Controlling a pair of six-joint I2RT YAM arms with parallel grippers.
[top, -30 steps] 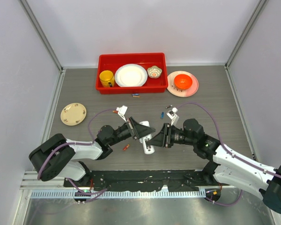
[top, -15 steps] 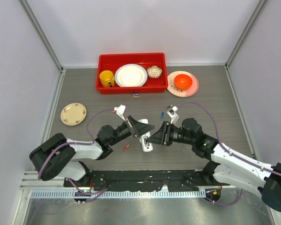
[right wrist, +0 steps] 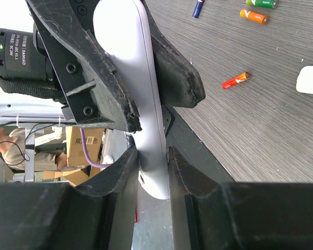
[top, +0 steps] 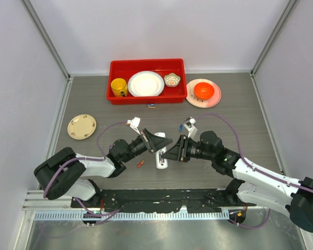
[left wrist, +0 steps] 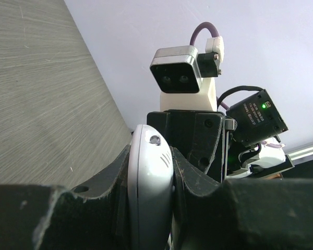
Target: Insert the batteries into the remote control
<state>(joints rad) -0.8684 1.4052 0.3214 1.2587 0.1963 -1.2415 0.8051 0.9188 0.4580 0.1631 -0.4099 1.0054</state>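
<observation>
The remote control [top: 160,160] was held up off the surface, above its middle and nearer the near edge, gripped from both sides by the two arms. The left jaws were clamped tight on it, one rounded end poking out past them. The right jaws were closed on its other end, both fingers [right wrist: 183,177] against its sides. A red-orange battery [right wrist: 235,80] lay on the surface close by. An orange battery [right wrist: 254,16] and a blue battery [right wrist: 198,8] lay farther off.

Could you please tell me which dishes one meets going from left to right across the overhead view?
From left to right: beige plate → yellow mug → white plate → small patterned bowl → orange bowl.
</observation>
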